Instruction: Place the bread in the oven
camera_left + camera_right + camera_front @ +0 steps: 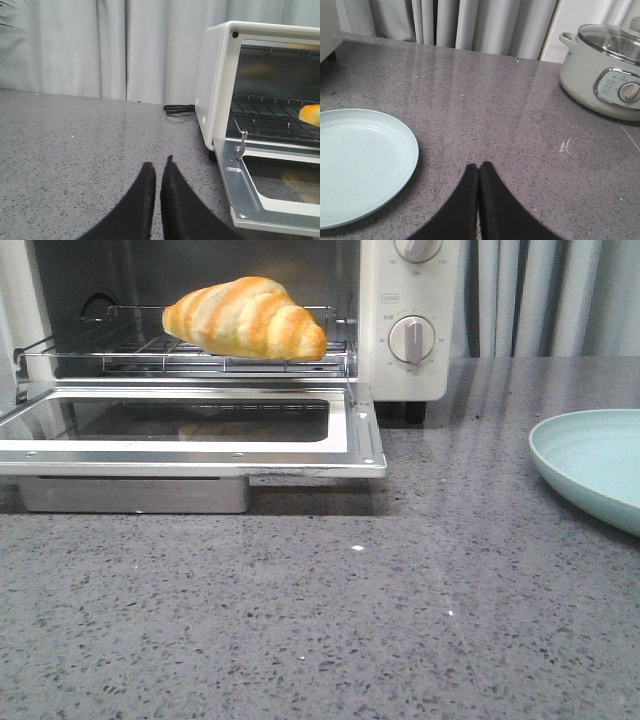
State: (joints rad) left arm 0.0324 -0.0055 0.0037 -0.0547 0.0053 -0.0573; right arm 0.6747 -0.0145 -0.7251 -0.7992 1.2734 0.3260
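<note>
Front camera sitting low over the surface (330, 630), close to the oven (400, 330), facing its open mouth. Left wrist camera looking at that oven (220, 90) from its left, farther back. Right wrist camera facing away right of it, sharing only the plate (360, 160) (590, 465) and a corner of the oven.

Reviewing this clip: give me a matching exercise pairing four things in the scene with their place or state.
Things:
1. golden-orange striped croissant-shaped bread
2. glass-windowed door of the white toaster oven
3. pale green round plate
4. black left gripper

States:
A. bare, on the counter to the oven's right
B. shut, holding nothing
C. on the wire rack
D. folded down flat, open

Pairs: 1-C, 2-D, 3-A, 4-B
</note>
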